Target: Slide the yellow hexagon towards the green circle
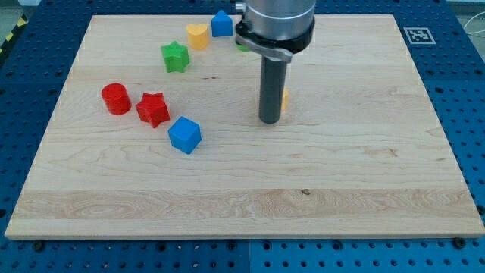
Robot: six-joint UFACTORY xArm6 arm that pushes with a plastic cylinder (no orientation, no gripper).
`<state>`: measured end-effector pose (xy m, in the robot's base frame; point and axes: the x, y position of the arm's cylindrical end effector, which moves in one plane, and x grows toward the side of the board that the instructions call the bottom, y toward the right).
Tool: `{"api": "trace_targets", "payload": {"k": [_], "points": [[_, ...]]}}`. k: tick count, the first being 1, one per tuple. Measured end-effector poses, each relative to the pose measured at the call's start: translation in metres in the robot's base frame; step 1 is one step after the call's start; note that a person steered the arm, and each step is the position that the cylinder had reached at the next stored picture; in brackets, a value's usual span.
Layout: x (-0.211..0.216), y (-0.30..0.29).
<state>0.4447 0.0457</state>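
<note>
A pale wooden bench (250,189) lies on a blue perforated base, with a printed marker at its far right corner. My tip (270,120) rests near the middle of the bench, toward the far edge, touching or just beside the yellow hexagon (285,99), of which only a thin sliver shows at the rod's right side. There is no hand on this arm, only the rod, so nothing opens or closes. The green circle (241,44) is almost wholly hidden behind the arm's housing near the far edge; a small green strip is all that shows. I judge the push is in hand, and the next move calls for driving the hexagon toward the far edge. Along the far left sit a blue block (221,23), yellow heart (198,35) and green star (175,57); nearer the left edge, a red cylinder (116,99), red star (153,109) and blue cube (184,135).
</note>
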Motion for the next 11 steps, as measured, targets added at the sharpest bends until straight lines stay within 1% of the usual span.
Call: {"api": "trace_targets", "payload": {"k": [1,3,4,5,6,8,9,10,11], "points": [[-0.002,0.021],[-0.045,0.032],[-0.058,0.032],[-0.042,0.032],[-0.034,0.019],[-0.051,0.010],[-0.048,0.005],[-0.048,-0.017],[-0.051,-0.018]]}}
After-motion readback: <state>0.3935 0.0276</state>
